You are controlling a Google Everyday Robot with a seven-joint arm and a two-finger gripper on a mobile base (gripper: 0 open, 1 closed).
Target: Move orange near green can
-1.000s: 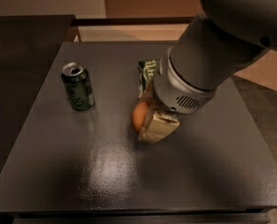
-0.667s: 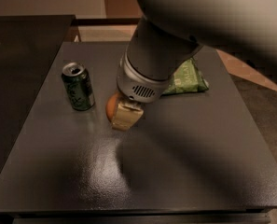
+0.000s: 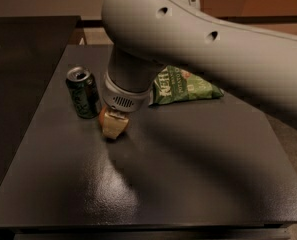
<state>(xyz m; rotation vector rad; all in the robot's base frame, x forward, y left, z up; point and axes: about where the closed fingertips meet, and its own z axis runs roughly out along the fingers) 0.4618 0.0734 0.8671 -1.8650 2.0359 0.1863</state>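
Orange [image 3: 103, 117] sits gripped in the down-pointing pincer [image 3: 110, 125], just beside green can [image 3: 83, 93].

Table [image 3: 188, 184], green can [image 3: 83, 94], chip bag [image 3: 185, 86], tool [image 3: 112, 128] clasping orange [image 3: 103, 117] beside can

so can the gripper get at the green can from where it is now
Probably yes: the gripper sits just right of the green can, low near the table, with nothing between them. But its fingers are shut on the orange.
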